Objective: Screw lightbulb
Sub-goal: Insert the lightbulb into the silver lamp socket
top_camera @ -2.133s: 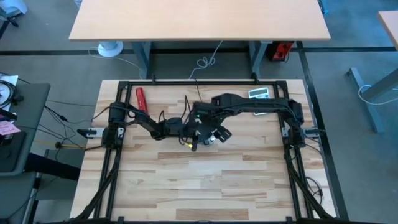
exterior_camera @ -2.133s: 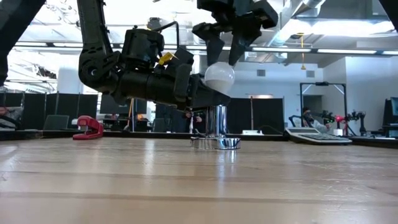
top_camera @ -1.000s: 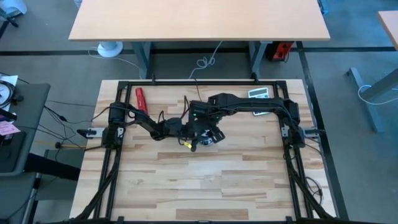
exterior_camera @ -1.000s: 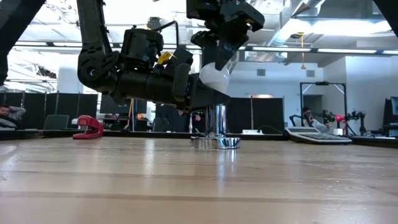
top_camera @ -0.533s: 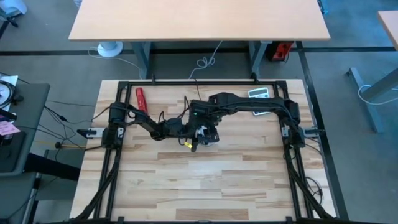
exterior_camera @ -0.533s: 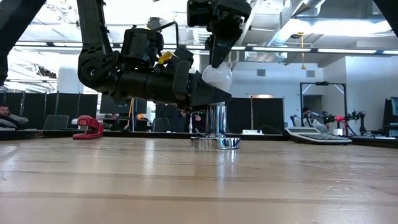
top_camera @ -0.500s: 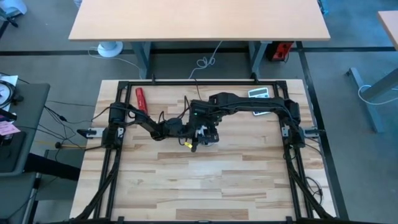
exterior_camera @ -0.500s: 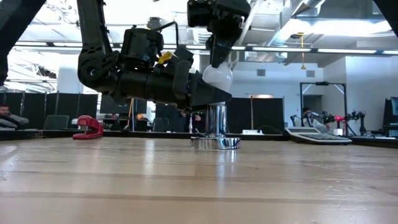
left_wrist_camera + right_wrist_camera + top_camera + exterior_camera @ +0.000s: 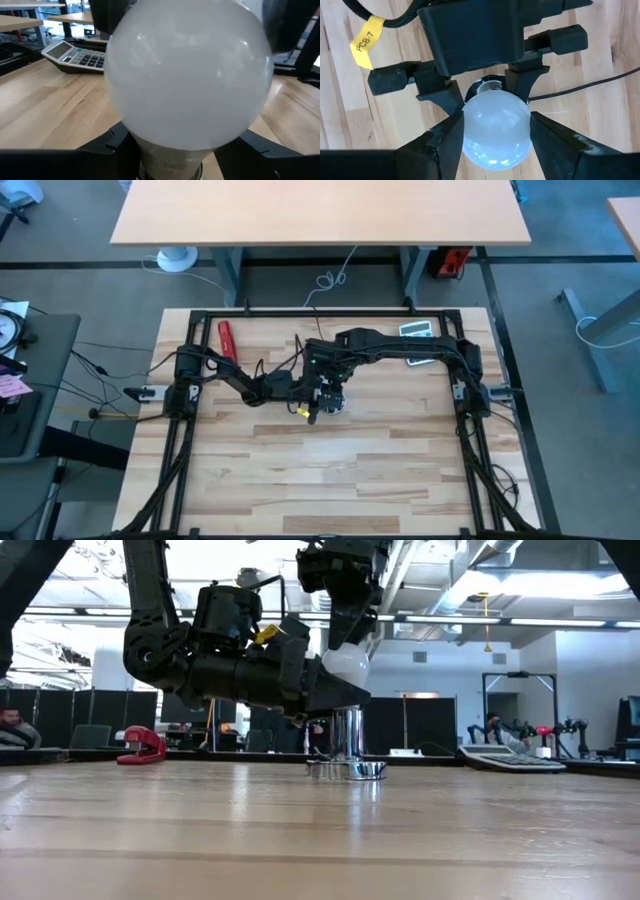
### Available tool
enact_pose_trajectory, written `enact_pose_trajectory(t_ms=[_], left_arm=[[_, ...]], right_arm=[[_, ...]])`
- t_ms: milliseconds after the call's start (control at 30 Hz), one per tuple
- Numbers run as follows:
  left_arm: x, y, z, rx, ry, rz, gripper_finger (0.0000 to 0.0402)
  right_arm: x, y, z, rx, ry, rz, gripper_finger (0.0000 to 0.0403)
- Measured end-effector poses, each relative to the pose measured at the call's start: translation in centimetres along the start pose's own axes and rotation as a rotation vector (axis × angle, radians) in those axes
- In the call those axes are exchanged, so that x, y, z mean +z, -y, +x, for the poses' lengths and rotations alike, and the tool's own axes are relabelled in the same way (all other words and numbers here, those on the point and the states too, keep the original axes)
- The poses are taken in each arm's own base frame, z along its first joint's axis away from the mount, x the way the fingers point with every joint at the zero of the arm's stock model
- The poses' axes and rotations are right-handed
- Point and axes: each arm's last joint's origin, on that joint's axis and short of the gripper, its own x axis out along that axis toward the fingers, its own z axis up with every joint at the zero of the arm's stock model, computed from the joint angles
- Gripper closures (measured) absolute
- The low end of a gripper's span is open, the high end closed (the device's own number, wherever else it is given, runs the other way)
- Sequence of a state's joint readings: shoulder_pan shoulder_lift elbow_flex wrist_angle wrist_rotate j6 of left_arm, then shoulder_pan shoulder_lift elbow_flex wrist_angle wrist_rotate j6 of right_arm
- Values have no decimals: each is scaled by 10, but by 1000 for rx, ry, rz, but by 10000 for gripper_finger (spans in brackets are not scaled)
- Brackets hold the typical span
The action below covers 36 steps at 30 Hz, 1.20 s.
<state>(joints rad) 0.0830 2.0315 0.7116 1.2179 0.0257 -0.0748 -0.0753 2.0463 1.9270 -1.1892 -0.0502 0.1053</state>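
The white lightbulb (image 9: 347, 666) stands upright on top of the shiny metal socket (image 9: 347, 736), whose flange rests on the table near its middle. My right gripper (image 9: 496, 146) comes down from above and is shut on the bulb's globe. My left gripper (image 9: 338, 697) reaches in level from the table's left, and it is shut just under the globe, at the socket's top. In the high view both grippers (image 9: 328, 392) overlap and hide the bulb. My left gripper has a finger (image 9: 451, 96) on each side of the socket's dark top ring (image 9: 496, 80), level, from the table's left. The globe hides part of the contact. The socket stands upright on the table. My right gripper pinches the globe's widest part (image 9: 470, 131) between its two fingers (image 9: 546, 141), pointing down from above. The bulb is upright, its base (image 9: 170, 161) down in the socket's mouth.
The socket's black cord (image 9: 585, 84) runs off across the wood. A red hand tool (image 9: 229, 337) lies at the far left and a calculator (image 9: 416, 330) at the far right. People sit in the room behind (image 9: 12, 726).
My right gripper has turned about the upright bulb while staying shut on the globe. It has also shifted a little toward the table's left. The bulb leaned briefly and stands upright again over the socket.
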Motion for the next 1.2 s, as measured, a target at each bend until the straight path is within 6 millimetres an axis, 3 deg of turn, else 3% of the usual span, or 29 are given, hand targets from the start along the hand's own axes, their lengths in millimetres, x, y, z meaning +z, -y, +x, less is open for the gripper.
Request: enact_pose_trajectory(t_ms=[333,633,833,1200], left_arm=[[0,-1,0,10,-1,7,262],[0,-1,0,9,-4,-2,252],[-1,-1,0,9,-10,7,256],[-1,-1,0,9,-18,17,256]], right_arm=[[3,-1,-9,5,42,-133,159],[0,-10,-35,-25,11,-611,158],[-1,-11,-36,-45,-5,-839,157],[3,2,-35,-38,8,-874,157]])
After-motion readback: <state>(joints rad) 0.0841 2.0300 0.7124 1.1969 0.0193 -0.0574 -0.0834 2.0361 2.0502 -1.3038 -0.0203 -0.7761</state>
